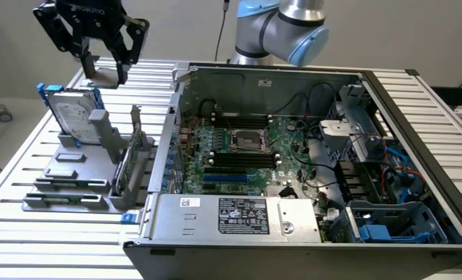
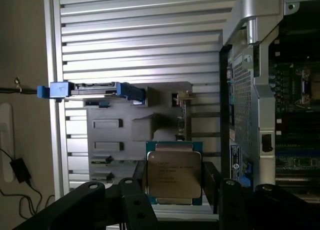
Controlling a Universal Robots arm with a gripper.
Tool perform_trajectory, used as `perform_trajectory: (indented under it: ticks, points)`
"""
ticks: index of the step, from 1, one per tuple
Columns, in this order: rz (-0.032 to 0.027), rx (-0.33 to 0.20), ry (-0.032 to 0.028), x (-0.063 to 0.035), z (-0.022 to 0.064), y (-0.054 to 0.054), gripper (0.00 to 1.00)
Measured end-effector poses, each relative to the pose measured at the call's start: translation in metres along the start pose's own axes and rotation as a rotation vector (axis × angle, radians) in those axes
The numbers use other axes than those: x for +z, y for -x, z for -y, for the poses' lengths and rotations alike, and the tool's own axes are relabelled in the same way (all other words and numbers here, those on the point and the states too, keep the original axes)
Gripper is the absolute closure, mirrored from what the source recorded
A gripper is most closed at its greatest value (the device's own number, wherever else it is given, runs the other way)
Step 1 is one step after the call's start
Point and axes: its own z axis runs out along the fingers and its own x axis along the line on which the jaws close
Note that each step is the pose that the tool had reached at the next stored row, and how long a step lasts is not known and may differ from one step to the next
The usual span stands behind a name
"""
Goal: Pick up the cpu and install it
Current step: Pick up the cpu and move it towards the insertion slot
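Closest to the wrist camera, the black jaws are closed on two opposite edges of the cpu (image 2: 174,172). It is held flat, with its silver-grey lid and printed lettering facing the lens. Beneath it lie a grey parts holder (image 2: 135,125) and the slatted metal desk (image 2: 140,45).

In the exterior view the jaws hang high at the exterior view's left, over the far corner of the desk and just beyond the hard drive (image 1: 74,114), which stands upright in its blue frame. A pale piece between the jaw tips there is probably the same chip, though it is too small to be sure. The cpu is clear of the desk and the holder.

An open computer case (image 1: 215,245) takes up the exterior view's middle and right, its power supply (image 1: 242,214) at the near side. On the motherboard (image 1: 293,157) inside, the square socket (image 1: 245,139) sits well apart from the held chip. The arm (image 1: 282,29) rises behind the case.
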Motion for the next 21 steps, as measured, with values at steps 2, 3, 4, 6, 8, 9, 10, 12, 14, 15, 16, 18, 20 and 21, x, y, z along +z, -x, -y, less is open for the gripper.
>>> perform_trajectory:
  ticks: [2,3,4,6,8,9,10,12,14,15,16,18,20,21]
  points:
    - [-0.0018,0.000,-0.0001,-0.0014,-0.0006,0.009,0.45]
    - [-0.0023,0.000,-0.0001,-0.0020,-0.0008,0.013,0.45]
    - [-0.0027,0.000,-0.0001,-0.0027,-0.0011,0.018,0.45]
    - [-0.0031,0.000,-0.0001,-0.0038,-0.0016,0.027,0.45]
    - [-0.0032,0.000,-0.0001,-0.0050,-0.0021,0.036,0.45]
    - [-0.0033,0.000,-0.0002,-0.0056,-0.0024,0.041,0.45]
    - [-0.0034,0.000,-0.0002,-0.0061,-0.0027,0.045,0.45]
    - [-0.0036,0.000,-0.0002,-0.0072,-0.0032,0.054,0.45]
    - [-0.0037,0.000,-0.0002,-0.0083,-0.0038,0.063,0.45]
    - [-0.0038,0.000,-0.0002,-0.0089,-0.0041,0.067,0.45]
    - [-0.0038,0.000,-0.0002,-0.0094,-0.0044,0.072,0.45]
    - [-0.0038,0.000,-0.0001,-0.0105,-0.0050,0.081,0.45]
    - [-0.0040,0.000,-0.0002,-0.0116,-0.0056,0.090,0.45]
    - [-0.0040,0.000,0.0000,-0.0121,-0.0060,0.095,0.45]
